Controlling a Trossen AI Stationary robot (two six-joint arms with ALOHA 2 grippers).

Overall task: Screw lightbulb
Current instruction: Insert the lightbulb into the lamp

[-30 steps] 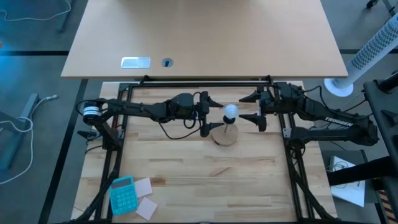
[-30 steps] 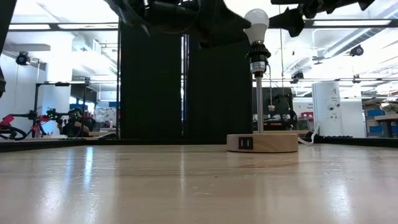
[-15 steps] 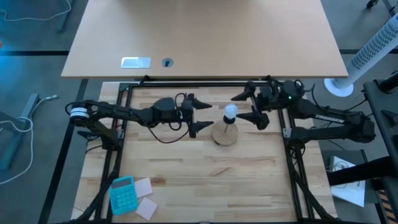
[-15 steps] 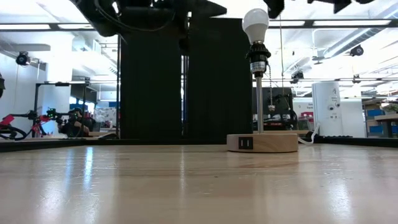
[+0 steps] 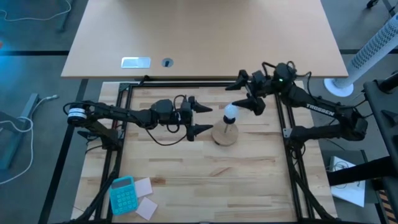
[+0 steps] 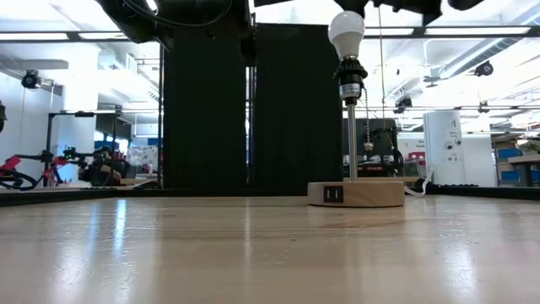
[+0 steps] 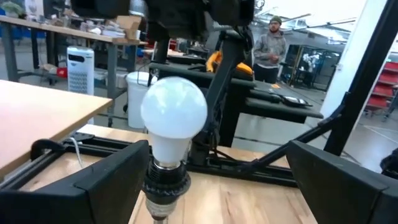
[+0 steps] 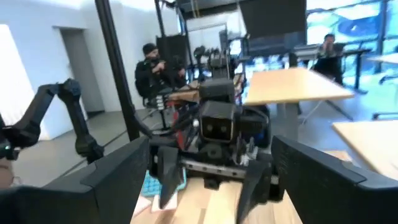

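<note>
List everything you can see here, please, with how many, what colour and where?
glossy white globe lightbulb: one, white, seated in the black socket atop the stand
round wooden disc stand: one, pale wood with a thin metal post, mid-table
teal calculator: one, teal, near left corner of the table
paper notes: a few, pale, beside the calculator
people: three, dark or grey clothes, in the room behind
left gripper: one, dark, jaws open, left of the bulb
right gripper: one, dark, jaws open, beyond the bulb

You have a teal calculator and two paper notes at the table's near left corner, and a white fan stands off right.
</note>
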